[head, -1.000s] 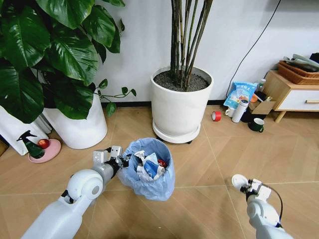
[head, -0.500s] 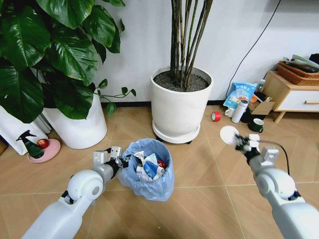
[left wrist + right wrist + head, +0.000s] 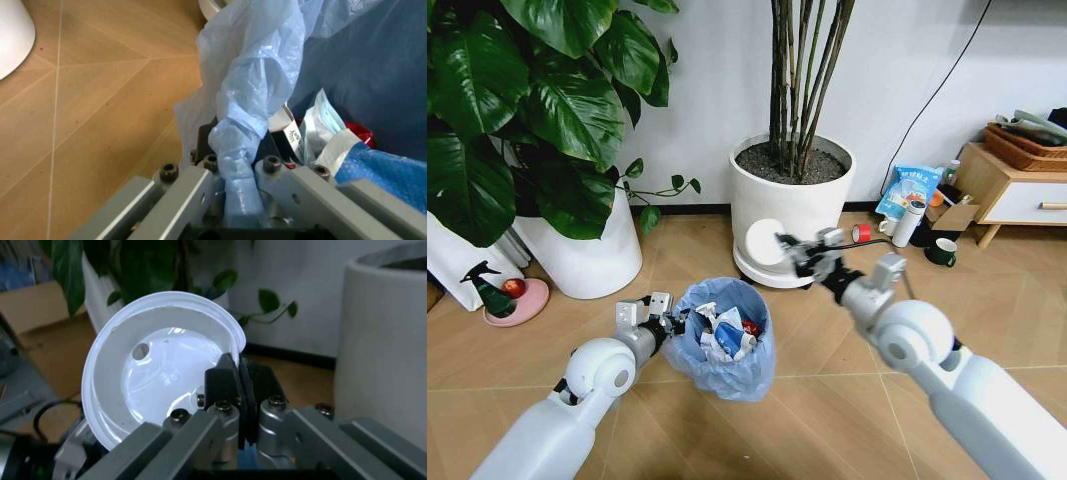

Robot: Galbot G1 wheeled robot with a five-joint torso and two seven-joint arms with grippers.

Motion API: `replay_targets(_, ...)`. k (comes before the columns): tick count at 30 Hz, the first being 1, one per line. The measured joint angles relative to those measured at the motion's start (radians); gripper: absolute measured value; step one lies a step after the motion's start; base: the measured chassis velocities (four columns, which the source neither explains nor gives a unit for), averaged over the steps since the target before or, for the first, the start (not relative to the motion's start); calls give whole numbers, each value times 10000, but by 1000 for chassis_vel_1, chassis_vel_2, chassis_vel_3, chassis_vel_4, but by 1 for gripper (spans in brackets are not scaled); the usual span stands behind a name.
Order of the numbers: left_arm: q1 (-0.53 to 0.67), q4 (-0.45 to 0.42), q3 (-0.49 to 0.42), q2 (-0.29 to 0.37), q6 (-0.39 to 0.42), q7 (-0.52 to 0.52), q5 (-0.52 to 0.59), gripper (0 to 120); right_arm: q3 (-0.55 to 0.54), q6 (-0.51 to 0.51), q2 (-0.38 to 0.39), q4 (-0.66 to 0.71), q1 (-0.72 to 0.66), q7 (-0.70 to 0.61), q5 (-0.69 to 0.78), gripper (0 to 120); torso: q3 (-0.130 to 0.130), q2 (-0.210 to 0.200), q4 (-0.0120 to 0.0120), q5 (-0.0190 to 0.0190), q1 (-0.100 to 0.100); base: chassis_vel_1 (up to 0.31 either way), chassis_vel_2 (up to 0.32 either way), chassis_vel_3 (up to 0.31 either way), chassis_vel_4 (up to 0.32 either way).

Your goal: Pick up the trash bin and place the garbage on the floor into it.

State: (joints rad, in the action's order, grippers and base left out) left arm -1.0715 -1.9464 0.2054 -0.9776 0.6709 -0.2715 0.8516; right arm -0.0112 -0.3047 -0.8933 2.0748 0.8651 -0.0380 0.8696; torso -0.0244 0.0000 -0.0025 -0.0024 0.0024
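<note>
The trash bin (image 3: pixel 723 340), lined with a crinkled light-blue bag, hangs just above the floor (image 3: pixel 827 340) at centre. Inside it lie white paper wads, a red wrapper and a small blue-white bottle (image 3: pixel 730 338). My left gripper (image 3: pixel 665 322) is shut on the bin's rim and bag (image 3: pixel 239 150). My right gripper (image 3: pixel 789 248) is raised above and right of the bin, shut on the edge of a white round bowl (image 3: pixel 765 241). The wrist view shows the bowl (image 3: pixel 157 385) pinched between the fingers (image 3: pixel 221 382).
A big white plant pot (image 3: pixel 789 210) on a wheeled base stands right behind the bowl. Another white pot (image 3: pixel 582 255) with broad leaves is at left, beside a pink dish (image 3: pixel 517 302). A red tape roll (image 3: pixel 861 233), cups and a wooden cabinet (image 3: pixel 1017 185) sit at the right.
My right arm has swung up from the lower right and leftward, carrying the white bowl to a spot above the bin's right side. The left arm and bin have stayed still.
</note>
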Motion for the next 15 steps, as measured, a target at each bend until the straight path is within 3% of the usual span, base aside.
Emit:
replay_targets(8, 115, 93, -35, -60, 0, 3, 8, 0, -1265, -55, -340, -791, -529, -156, -695, 0, -1, -1, -1, 4, 0, 0, 0, 0, 0)
replay_targets(15, 157, 120, -24, -83, 1, 12, 16, 0, -1814, -212, -404, -918, -742, -227, -892, 25, 0, 0, -1, 4, 0, 0, 0, 0, 0)
